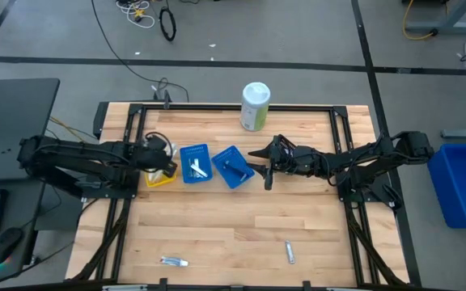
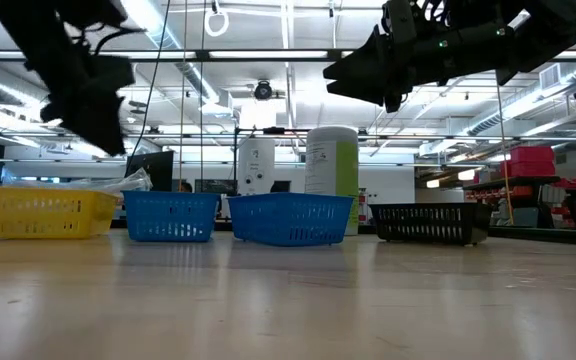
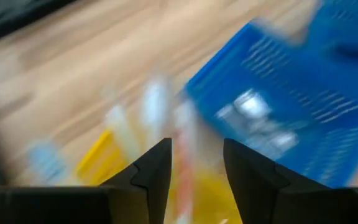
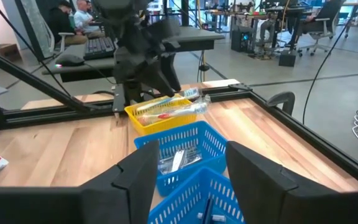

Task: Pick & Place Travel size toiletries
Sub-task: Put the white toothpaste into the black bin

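Wrapped toothbrushes point(image 4: 174, 107) lie in a yellow basket point(image 1: 157, 178), their ends sticking out over its rim. Pale packets point(image 1: 196, 168) lie in the middle blue basket point(image 1: 195, 152), and a dark razor point(image 1: 235, 170) lies in the other blue basket point(image 1: 223, 156). Two small tubes point(image 1: 174, 260) point(image 1: 290, 252) lie flat on the wood near the table's near edge. My left gripper point(image 3: 197, 165) hangs open just above the yellow basket point(image 3: 95, 155). My right gripper point(image 4: 191, 180) is open in the air at the right of the blue baskets, holding nothing.
A tall white-green canister point(image 1: 255, 106) stands at the far edge behind the blue baskets. A black basket point(image 2: 428, 222) sits to the right of them, under the right arm. A dark frame point(image 1: 340, 129) borders the table. Bare wood lies across the near half around the two tubes.
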{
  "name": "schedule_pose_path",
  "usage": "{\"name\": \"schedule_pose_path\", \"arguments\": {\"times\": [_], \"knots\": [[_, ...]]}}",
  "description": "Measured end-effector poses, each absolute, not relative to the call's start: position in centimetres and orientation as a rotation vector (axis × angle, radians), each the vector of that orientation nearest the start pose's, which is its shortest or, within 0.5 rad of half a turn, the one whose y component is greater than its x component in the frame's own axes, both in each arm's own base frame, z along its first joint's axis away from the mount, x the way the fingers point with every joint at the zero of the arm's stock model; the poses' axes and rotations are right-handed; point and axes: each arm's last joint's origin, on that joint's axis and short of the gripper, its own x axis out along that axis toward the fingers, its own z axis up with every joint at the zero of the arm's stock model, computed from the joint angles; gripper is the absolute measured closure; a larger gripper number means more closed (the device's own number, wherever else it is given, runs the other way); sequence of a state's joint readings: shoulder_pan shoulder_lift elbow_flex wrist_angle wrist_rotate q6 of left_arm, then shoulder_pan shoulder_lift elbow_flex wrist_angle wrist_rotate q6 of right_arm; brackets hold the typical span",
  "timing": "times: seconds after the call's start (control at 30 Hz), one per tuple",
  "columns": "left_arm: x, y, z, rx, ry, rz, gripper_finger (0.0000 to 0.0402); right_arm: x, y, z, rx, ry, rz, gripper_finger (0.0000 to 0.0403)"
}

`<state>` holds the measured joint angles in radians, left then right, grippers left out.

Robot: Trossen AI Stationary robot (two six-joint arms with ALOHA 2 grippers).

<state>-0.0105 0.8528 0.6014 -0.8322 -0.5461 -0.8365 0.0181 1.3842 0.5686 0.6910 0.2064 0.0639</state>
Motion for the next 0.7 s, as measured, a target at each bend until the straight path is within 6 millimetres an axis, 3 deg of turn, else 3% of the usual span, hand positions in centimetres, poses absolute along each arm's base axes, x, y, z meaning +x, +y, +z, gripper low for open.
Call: {"name": "schedule_pose_path", "arguments": {"times": [0.23,0.37,0.5,0.7], "knots": [[17.5,1.0,24.4,-0.396,0.479,0.574,0.0257,27.8,0.0,21.3,0.05,0.124,-0.173,0.0199],[18.8,0.4,25.8,-0.373,0.347,0.423,0.0262,27.8,0.3,21.1,0.058,0.148,-0.05,0.0201],[20.2,-0.7,25.9,-0.351,0.299,0.331,0.0267,27.8,0.7,20.9,0.067,0.176,0.065,0.0208],[22.5,-3.4,24.4,-0.307,0.351,0.126,0.0269,27.7,0.8,20.6,0.071,0.21,0.099,0.0219]]}}
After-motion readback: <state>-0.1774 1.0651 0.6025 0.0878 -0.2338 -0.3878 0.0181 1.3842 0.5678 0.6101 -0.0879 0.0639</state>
